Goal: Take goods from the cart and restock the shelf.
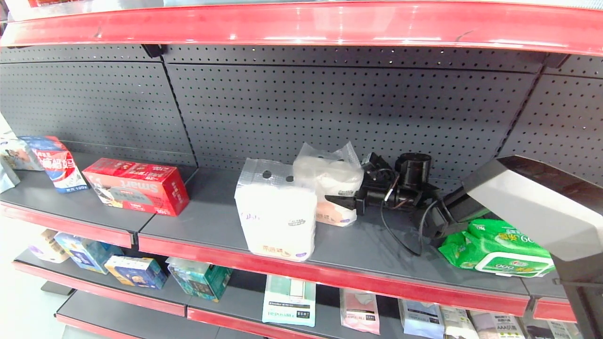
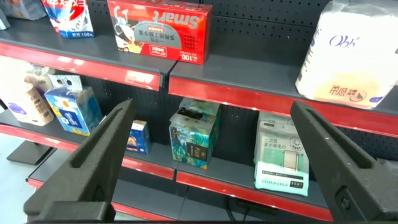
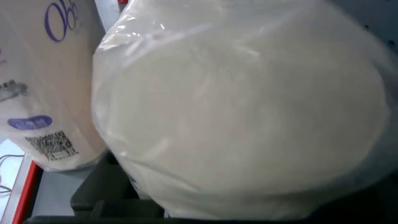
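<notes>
The right arm (image 1: pixel 527 202) is reaching in from the side, lying low and nearly level over the shelf (image 1: pixel 212 212). Its wrist is straight and its black cable is drooping onto the board. The right claw (image 1: pixel 341 200) is pointing along the shelf rather than into it, and it is closing on the clear-wrapped pack (image 1: pixel 330 183). One dark finger is lying across the pack's near face, and the pack is bulging right up against the wrist camera (image 3: pixel 249 106). The pack is standing on end at the claw's tip, bottom on the board, long axis running up and down. Its loose crimped flap is pointing up and its printed side is facing out toward the aisle. Just past the claw, nearer the shelf's red lip, a white tissue pack (image 1: pixel 278 212) is standing upright too, close beside the held one. Back behind the claw, under the forearm, a green wipes pack (image 1: pixel 494 245) is lying flat. Well beyond the claw's tip a red box (image 1: pixel 136 186) is sitting at an angle. The left claw (image 2: pixel 211 106) is hanging out in front of the shelving, fingers (image 2: pixel 124 155) spread wide apart and gripping nothing. It is facing the lower tier, with a teal box (image 2: pixel 196 134) straight ahead between the fingers.
</notes>
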{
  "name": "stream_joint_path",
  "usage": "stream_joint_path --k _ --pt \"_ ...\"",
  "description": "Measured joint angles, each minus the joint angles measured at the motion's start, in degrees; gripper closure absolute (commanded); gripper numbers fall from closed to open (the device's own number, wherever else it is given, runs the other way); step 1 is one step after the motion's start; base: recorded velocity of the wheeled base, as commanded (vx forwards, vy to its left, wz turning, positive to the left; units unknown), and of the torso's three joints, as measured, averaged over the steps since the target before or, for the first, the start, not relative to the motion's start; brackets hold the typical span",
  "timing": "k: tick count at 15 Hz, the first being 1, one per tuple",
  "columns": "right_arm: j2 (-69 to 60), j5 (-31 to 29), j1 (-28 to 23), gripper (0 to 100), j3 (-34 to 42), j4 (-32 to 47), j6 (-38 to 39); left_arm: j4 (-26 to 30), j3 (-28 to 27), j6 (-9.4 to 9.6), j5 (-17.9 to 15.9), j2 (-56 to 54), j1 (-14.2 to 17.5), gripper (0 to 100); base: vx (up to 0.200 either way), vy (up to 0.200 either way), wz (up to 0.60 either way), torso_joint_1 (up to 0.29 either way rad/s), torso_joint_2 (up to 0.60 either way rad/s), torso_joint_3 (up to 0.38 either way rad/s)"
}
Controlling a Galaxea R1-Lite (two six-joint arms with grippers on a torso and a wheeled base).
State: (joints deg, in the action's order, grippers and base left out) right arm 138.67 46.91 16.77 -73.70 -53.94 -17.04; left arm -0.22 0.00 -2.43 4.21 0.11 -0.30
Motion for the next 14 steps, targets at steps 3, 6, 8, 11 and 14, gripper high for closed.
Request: stream_joint_path --k 3,6,8,11,14 --pt "0.5 0.0 0.4 100 -1.1 0.1 0.0 0.0 0.0 0.0 0.0 0.0 0.0 0 0.0 0.0 0.0 0.0 0.0 0.0" --pt "0.6 0.0 1.0 100 -1.5 0.0 0.1 0.0 0.0 -0.02 0.0 0.0 0.0 0 0.0 0.0 0.0 0.0 0.0 0.0" --pt "0.7 -0.1 1.7 100 -1.9 0.0 0.1 0.0 0.0 0.0 0.0 0.0 0.0 0 0.0 0.0 0.0 0.0 0.0 0.0" --pt "0.8 -0.2 2.2 100 -2.1 0.0 0.1 0.0 0.0 0.0 0.0 0.0 0.0 0 0.0 0.0 0.0 0.0 0.0 0.0" --pt "0.8 -0.3 2.1 100 -1.9 -0.1 -0.1 0.0 0.0 -0.02 0.0 0.0 0.0 0 0.0 0.0 0.0 0.0 0.0 0.0"
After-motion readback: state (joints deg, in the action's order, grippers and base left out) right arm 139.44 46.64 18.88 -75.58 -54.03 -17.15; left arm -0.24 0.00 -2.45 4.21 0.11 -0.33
